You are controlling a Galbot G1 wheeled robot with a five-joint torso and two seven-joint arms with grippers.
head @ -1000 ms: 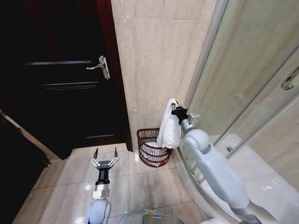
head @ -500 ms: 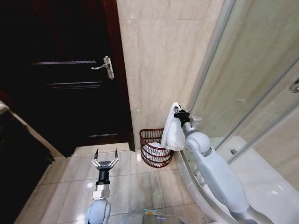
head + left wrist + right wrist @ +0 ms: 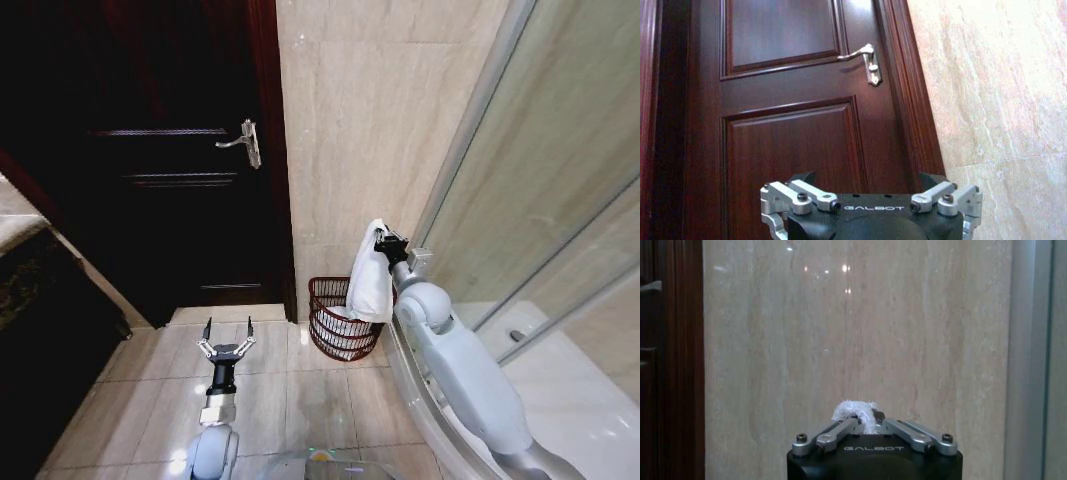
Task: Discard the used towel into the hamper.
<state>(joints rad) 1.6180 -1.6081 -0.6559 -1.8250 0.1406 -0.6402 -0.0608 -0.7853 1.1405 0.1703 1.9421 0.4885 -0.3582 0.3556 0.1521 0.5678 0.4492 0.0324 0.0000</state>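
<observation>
Beige-tiled bathroom corner: right gripper (image 3: 380, 238), jaws clamped on a white towel (image 3: 368, 282), holds it directly above the hamper (image 3: 335, 325); left gripper (image 3: 227, 335), jaws spread empty, hovers near the hamper

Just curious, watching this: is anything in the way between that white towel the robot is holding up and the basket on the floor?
Nothing visible. The towel hangs from the right claw directly above the hamper, its lower end in front of the rim.

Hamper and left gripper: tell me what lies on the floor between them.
Nothing: in the head view only bare floor tile separates the open left gripper from the hamper. The towel hangs above the hamper from the right gripper.
</observation>
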